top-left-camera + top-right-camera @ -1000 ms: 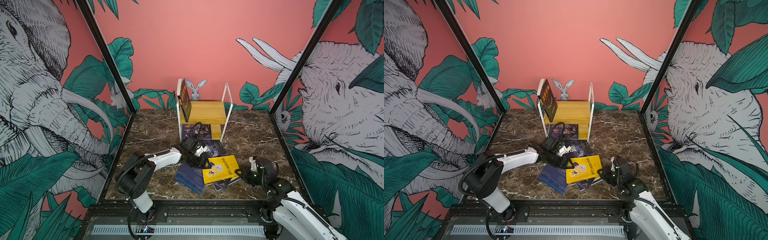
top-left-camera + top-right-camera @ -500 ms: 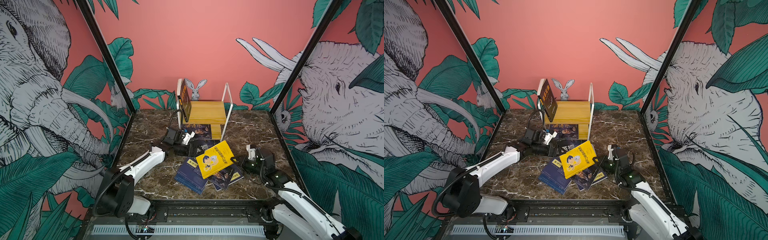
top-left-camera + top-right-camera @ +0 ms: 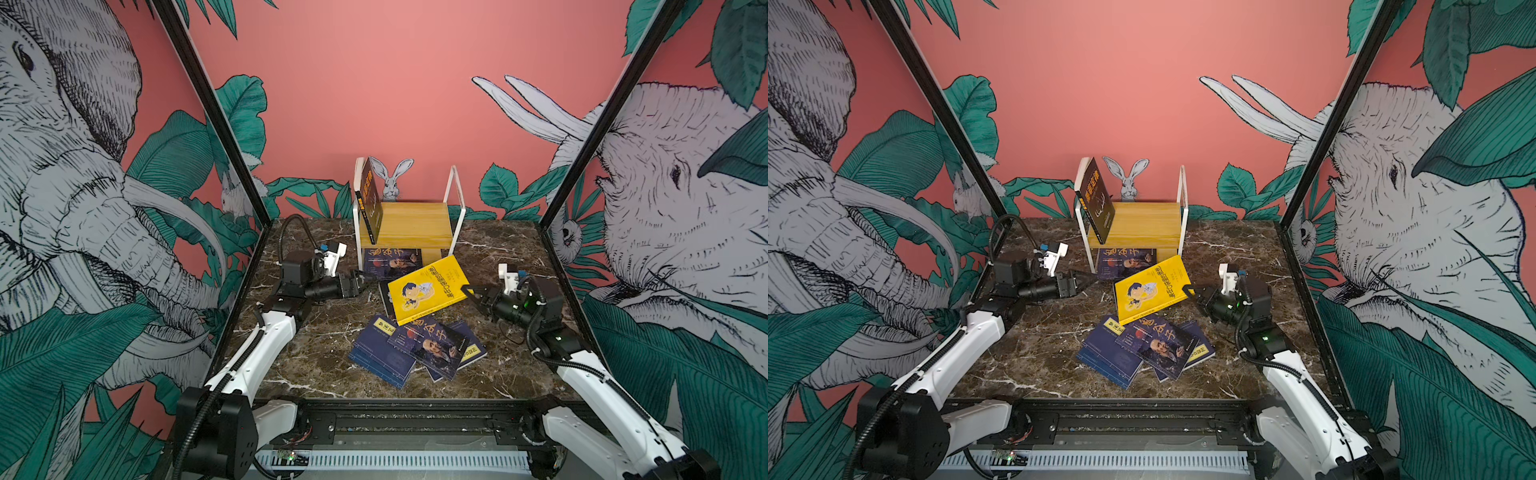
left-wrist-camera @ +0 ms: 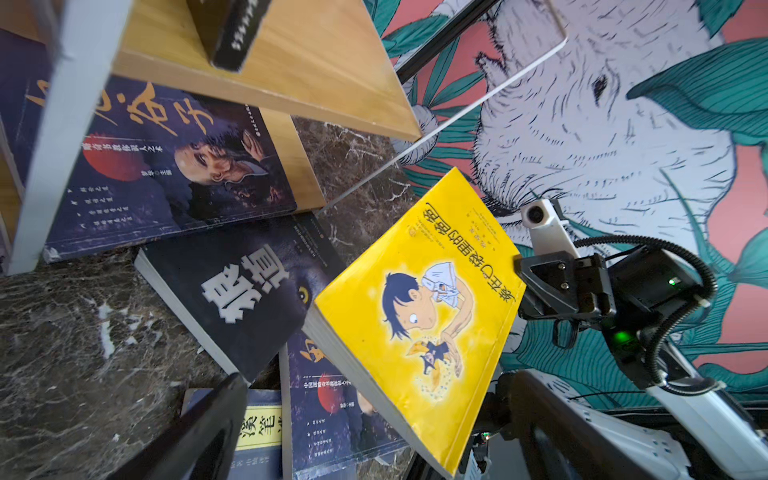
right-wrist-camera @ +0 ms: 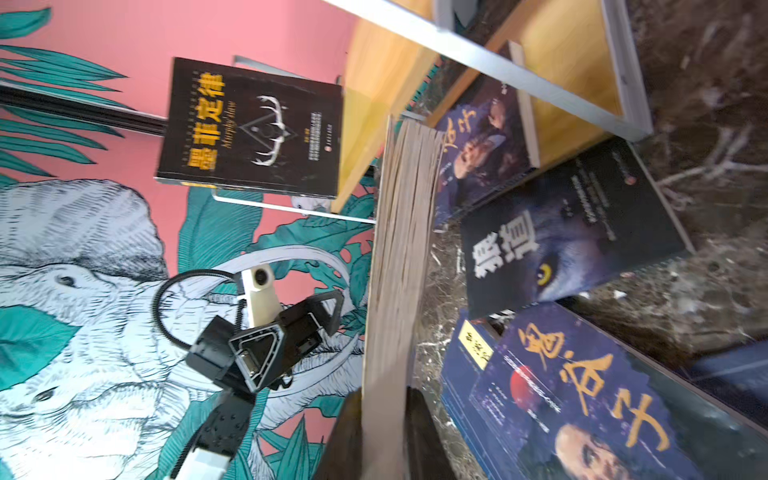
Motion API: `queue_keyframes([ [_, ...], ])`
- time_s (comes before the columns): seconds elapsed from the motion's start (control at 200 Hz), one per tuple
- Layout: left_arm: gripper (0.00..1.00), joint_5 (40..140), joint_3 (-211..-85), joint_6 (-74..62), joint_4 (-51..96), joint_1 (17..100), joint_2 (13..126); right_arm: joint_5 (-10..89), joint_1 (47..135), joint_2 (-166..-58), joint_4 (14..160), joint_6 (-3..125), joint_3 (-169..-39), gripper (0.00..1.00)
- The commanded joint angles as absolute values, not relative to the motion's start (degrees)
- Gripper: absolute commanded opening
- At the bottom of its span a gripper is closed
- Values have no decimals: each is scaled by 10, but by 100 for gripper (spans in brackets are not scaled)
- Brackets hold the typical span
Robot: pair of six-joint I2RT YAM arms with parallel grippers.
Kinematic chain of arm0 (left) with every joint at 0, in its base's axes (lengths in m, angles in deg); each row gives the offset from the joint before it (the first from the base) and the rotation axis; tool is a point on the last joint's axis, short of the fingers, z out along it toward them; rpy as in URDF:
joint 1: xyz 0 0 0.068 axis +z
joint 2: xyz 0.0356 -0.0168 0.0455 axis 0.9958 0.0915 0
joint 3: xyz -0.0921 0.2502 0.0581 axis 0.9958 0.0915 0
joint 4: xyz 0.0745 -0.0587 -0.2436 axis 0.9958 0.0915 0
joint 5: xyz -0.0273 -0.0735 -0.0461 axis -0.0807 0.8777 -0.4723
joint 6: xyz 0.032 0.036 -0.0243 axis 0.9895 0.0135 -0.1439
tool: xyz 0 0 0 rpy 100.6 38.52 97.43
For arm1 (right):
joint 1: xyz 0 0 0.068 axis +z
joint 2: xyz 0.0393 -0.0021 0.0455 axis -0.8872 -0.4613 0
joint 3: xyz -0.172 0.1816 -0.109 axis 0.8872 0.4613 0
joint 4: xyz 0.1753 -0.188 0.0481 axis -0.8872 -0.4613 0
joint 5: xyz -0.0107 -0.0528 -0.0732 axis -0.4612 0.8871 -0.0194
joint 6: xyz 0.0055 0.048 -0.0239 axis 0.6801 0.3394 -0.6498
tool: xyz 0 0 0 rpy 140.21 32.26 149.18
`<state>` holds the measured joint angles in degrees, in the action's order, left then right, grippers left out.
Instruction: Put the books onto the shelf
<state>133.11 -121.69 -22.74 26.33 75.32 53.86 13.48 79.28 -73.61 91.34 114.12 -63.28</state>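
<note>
Marble tabletop [image 3: 316,345]: right fingers [image 4: 544,278] tight on the tilted yellow book [image 3: 428,289] edge, left fingers [image 4: 199,432] wide apart, empty.

The two-tier shelf [image 3: 415,224] stands far centre, a black gold-titled book [image 3: 371,199] leaning at its left end, a navy book [image 3: 392,264] flat on its lower board. The yellow book [image 3: 428,289] hangs tilted above a wolf-cover book [image 4: 232,291] and overlapping navy books [image 3: 415,349] nearer.

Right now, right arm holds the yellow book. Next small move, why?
Probably carry the yellow book toward the top board of the shelf: the right jaws clamp its edge, it hangs tilted, and only the black book leans there.
</note>
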Motion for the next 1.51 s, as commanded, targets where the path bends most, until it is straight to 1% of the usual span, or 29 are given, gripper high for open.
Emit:
queue_keyframes([
  [0.0, 99, 1385, -1200, -325, 143, 777, 516, 113, 789, -718, 1063, 1216, -654, 0],
  [0.085, 99, 1393, -1188, -359, 94, 780, 513, 122, 789, -721, 1095, 1243, -653, 0],
  [0.225, 99, 1390, -1190, -391, 93, 784, 516, 153, 790, -721, 1113, 1255, -652, 0],
  [0.38, 99, 1393, -1183, -466, 31, 784, 519, 163, 790, -746, 1171, 1276, -648, 0],
  [0.545, 99, 1403, -1171, -520, -12, 782, 512, 181, 815, -770, 1232, 1289, -644, 0],
  [0.705, 99, 1400, -1172, -533, -5, 767, 521, 210, 840, -790, 1263, 1295, -643, 0],
  [0.845, 99, 1400, -1175, -534, -14, 734, 532, 215, 860, -814, 1283, 1293, -654, 0],
  [0.945, 99, 1399, -1184, -546, -19, 729, 541, 235, 878, -829, 1314, 1304, -652, 0],
  [1.045, 99, 1390, -1179, -546, -28, 725, 548, 230, 891, -845, 1316, 1300, -659, 0],
  [1.185, 92, 1390, -1183, -535, -20, 722, 556, 249, 906, -861, 1347, 1316, -658, 0],
  [1.295, 86, 1384, -1188, -538, -24, 723, 562, 235, 915, -873, 1325, 1298, -671, 0],
  [1.34, 83, 1380, -1197, -526, -3, 725, 562, 237, 916, -877, 1324, 1300, -667, 0],
  [1.41, 71, 1366, -1213, -510, 51, 736, 561, 243, 916, -883, 1344, 1311, -653, 0],
  [1.5, 54, 1343, -1198, -520, 48, 757, 554, 243, 917, -882, 1353, 1313, -635, 0],
])
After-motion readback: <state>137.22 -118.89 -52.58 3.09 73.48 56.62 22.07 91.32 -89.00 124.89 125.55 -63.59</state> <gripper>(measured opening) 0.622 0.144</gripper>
